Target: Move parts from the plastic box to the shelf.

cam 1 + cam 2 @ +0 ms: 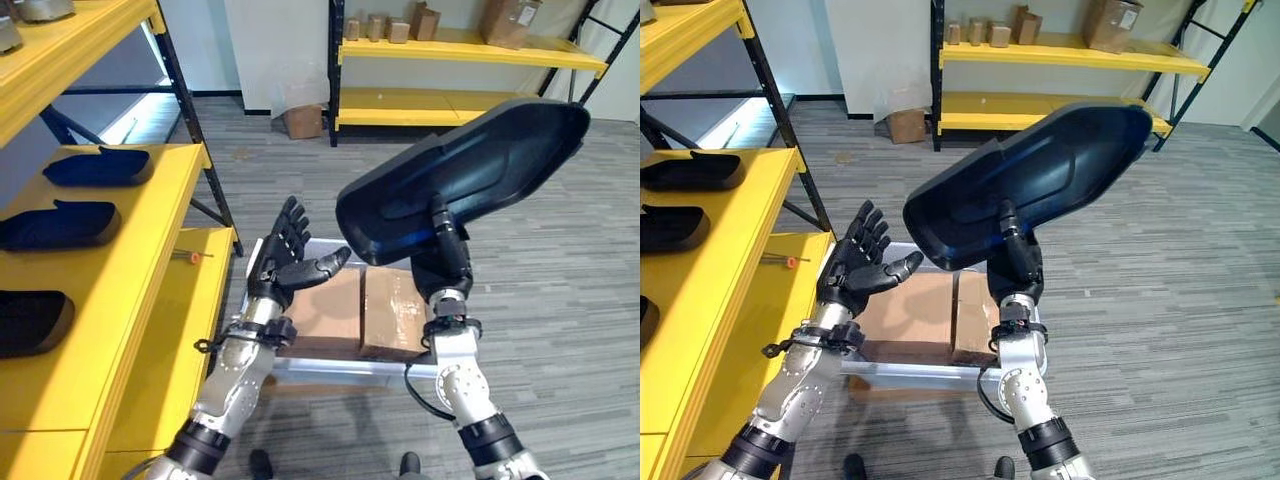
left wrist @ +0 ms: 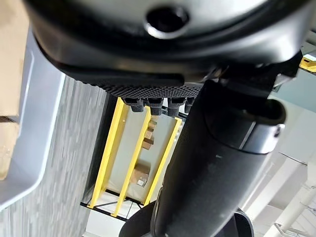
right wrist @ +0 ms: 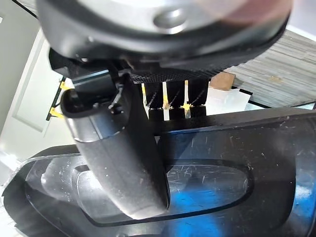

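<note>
Our right hand (image 1: 442,258) grips a large black part (image 1: 470,170), holding it raised above the plastic box (image 1: 330,368), thumb pressed into its hollow. Our left hand (image 1: 288,258) hangs spread and empty just beside the part, over the box's cardboard cartons (image 1: 362,312), with the yellow shelf (image 1: 140,260) beside the box.

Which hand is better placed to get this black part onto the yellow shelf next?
Right, probably. The right hand is already shut on the black part, held up above the plastic box. The left hand is open and holds nothing, though it is nearer the yellow shelf and could help steady the part.
</note>
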{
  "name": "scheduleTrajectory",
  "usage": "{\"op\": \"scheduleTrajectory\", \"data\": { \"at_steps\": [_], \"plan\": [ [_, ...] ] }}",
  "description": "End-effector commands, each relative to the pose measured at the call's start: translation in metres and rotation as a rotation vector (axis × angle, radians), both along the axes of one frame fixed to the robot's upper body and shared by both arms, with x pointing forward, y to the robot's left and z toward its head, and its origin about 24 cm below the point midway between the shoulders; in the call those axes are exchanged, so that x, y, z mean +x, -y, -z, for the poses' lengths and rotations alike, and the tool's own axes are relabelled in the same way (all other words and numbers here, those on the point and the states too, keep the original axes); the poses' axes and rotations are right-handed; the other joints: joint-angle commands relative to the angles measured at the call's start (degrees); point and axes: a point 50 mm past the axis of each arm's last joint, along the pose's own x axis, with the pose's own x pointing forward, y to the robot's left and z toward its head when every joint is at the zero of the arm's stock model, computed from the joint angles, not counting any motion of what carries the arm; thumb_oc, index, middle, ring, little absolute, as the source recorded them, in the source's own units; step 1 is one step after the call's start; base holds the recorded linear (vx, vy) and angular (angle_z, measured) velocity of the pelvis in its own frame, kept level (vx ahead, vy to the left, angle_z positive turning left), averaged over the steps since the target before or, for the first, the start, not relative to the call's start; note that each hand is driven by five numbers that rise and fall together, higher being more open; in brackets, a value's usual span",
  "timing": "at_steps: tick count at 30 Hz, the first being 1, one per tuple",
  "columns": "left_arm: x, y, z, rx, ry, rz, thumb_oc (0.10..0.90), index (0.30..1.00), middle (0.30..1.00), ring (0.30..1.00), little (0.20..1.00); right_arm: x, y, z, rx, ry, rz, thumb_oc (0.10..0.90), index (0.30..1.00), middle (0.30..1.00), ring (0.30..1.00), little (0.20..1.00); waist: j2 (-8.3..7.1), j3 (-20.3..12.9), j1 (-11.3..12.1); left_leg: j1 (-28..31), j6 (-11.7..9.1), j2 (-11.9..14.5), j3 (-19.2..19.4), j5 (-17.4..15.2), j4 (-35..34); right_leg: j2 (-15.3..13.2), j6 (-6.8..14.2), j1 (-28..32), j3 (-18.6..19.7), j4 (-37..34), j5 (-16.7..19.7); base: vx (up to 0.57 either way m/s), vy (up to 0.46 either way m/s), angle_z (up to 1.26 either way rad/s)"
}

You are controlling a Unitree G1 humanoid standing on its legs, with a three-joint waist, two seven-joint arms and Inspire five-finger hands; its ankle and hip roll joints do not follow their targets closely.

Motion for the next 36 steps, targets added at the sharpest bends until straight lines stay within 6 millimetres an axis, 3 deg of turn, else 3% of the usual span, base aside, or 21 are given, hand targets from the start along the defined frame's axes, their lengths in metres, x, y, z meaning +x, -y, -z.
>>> {"op": "scheduleTrajectory", "data": {
  "at_steps": [1,9,13,19,36],
  "plan": [
    [0.000,-0.008,-0.059,-0.006,0.302,0.041,0.900,1.000,1.000,1.000,1.000,0.001,0.007,-0.073,-0.032,0.389,0.040,0.400,0.300,0.300,0.300,0.300,-0.33,-3.99,1.12,4.41,-1.19,3.55,4.07,-4.15,-0.28,-2.77,1.31,0.37,-2.38,4.45,-1.69,0.00,0.000,0.00],
    [-0.012,-0.033,-0.054,0.037,0.295,-0.020,0.900,1.000,1.000,1.000,1.000,-0.001,0.020,-0.075,-0.065,0.414,0.077,0.400,0.300,0.300,0.300,0.300,-0.44,-3.74,1.73,4.44,-1.20,3.64,3.95,-4.13,-0.23,-2.71,1.36,0.44,-2.64,4.48,-1.79,0.00,0.000,0.00],
    [-0.013,-0.033,-0.057,0.019,0.308,-0.017,0.900,1.000,1.000,1.000,1.000,-0.001,0.020,-0.074,-0.067,0.414,0.076,0.400,0.300,0.300,0.300,0.300,-0.50,-3.66,1.88,4.40,-1.18,3.58,3.85,-4.11,-0.21,-2.68,1.33,0.56,-2.81,4.46,-1.84,0.00,0.000,0.00],
    [-0.011,-0.014,-0.066,-0.096,0.334,0.052,0.900,1.000,1.000,1.000,1.000,-0.001,0.015,-0.072,-0.068,0.404,0.054,0.400,0.300,0.300,0.300,0.300,-0.87,-3.58,1.71,4.37,-1.04,3.58,3.78,-4.25,-0.14,-2.69,1.31,0.54,-2.94,4.53,-1.83,0.00,0.000,0.00],
    [0.002,0.030,-0.080,-0.215,0.350,0.190,0.900,1.000,1.000,1.000,1.000,0.002,0.000,-0.066,-0.061,0.363,-0.003,0.400,0.300,0.300,0.300,0.300,-1.19,-3.67,0.70,4.80,-0.81,3.51,4.33,-4.46,-0.10,-2.61,1.21,0.44,-2.26,4.56,-1.81,0.00,0.000,0.00]
  ]
}}
